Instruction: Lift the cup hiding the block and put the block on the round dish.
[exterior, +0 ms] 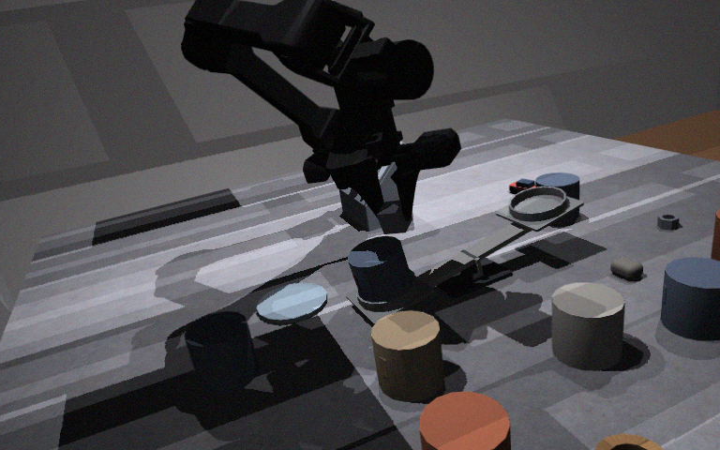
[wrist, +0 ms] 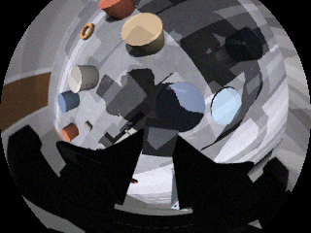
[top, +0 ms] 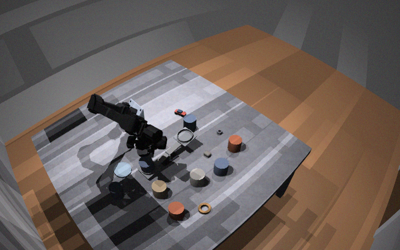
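Block, long axis unclear, hangs pinched in gripper, flat face toward wrist camera, nearer worktop's left edge than right corner in top view.

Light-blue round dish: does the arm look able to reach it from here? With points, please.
Probably yes: the gripper (exterior: 381,222) (wrist: 158,134), clamped on a dark block (wrist: 160,141), hangs near the uncovered dish (top: 122,169) (exterior: 292,302) (wrist: 225,106); only the tilted cup (top: 146,164) (exterior: 381,273) (wrist: 180,107) and a dark cylinder stand close.
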You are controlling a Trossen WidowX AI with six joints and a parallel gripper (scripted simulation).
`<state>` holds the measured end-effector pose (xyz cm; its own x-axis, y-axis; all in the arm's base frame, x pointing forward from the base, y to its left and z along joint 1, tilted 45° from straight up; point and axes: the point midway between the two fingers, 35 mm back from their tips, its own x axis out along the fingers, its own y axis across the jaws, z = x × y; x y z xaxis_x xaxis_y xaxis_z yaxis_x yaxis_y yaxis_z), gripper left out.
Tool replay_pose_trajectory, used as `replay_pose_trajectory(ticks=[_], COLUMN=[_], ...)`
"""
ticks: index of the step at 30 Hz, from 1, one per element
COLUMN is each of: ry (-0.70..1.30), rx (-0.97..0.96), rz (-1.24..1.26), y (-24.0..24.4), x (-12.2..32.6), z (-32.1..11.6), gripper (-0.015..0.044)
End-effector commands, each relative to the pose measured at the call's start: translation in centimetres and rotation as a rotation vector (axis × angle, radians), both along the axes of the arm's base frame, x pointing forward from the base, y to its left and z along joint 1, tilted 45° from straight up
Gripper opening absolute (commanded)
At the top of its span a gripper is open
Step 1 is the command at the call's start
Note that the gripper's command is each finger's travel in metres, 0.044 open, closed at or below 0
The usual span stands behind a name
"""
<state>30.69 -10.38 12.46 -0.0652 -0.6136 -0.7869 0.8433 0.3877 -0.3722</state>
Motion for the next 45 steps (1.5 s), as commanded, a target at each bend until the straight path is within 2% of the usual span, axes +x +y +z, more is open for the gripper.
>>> replay_pose_trajectory(ticks=[1,20,45], ry=[0.001,0.031,0.032], rx=[-0.017,-0.127,-0.131], rz=[0.005,-0.059,-0.060], y=[-2.1,-10.1,-13.5], x=[-1.7,-12.2,-12.9], z=[1.2,5.5,2.2], gripper=[0.0000,0.0000,0.0000])
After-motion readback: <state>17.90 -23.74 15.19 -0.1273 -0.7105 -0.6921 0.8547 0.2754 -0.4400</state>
